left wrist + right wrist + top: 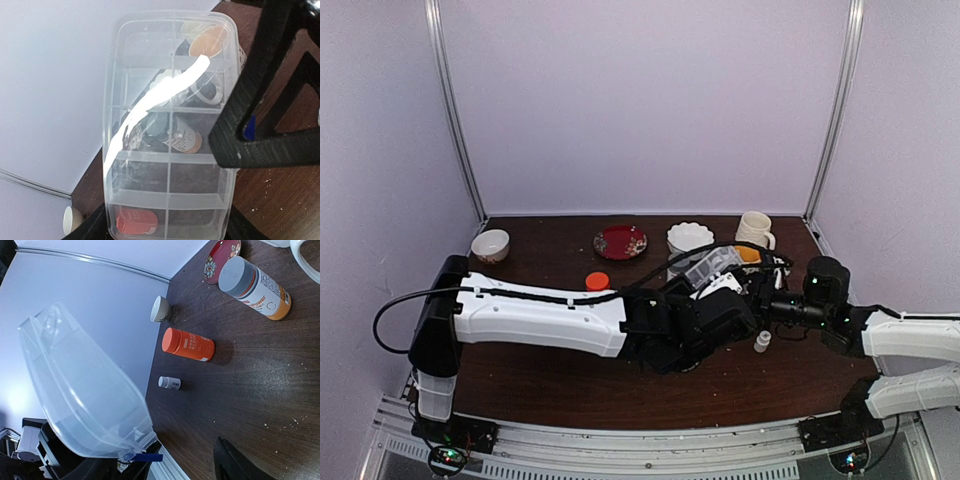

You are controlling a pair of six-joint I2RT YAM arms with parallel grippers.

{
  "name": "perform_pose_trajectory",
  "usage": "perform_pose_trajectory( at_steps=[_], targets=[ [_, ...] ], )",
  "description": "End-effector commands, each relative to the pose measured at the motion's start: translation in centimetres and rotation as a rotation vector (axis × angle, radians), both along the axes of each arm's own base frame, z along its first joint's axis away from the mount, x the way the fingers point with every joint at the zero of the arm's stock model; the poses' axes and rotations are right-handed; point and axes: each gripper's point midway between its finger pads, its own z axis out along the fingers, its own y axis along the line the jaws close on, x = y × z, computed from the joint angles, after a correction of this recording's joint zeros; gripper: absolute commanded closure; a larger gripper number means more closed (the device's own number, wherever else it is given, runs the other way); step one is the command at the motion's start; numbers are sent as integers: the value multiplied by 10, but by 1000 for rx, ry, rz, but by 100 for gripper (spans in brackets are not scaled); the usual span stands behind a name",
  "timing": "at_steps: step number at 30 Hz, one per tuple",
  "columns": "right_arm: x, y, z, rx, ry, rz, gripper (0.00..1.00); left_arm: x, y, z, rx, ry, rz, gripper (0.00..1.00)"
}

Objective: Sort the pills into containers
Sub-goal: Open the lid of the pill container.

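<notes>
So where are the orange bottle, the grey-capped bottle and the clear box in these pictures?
orange bottle (192,346), right wrist view, on its orange body.
grey-capped bottle (261,290), right wrist view, on its label.
clear organiser box (150,156), left wrist view, on a divider wall between compartments.

A cream bowl (490,245) sits at the dark tabletop's (550,385) far left corner; a red plate (620,241), white fluted bowl (690,237) and mug (753,229) line the far edge. Mid-table are an orange bottle (188,344), a grey-capped bottle (255,287) and what may be a tiny white vial (169,383).
</notes>
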Motion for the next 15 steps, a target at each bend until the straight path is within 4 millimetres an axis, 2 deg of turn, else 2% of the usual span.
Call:
perform_pose_trajectory(
  at_steps=[1, 4, 10, 15],
  targets=[
    [-1, -5, -2, -10, -11, -24, 30, -1, -9, 20, -112, 27, -3, 46],
    [-1, -9, -1, -12, -30, -40, 29, 4, -8, 9, -165, 129, -10, 46],
    [-5, -8, 5, -3, -56, -15, 29, 4, -17, -24, -329, 455, -83, 46],
    [-9, -4, 10, 8, -64, 18, 37, 4, -22, -34, -373, 520, -104, 45]
  ],
)
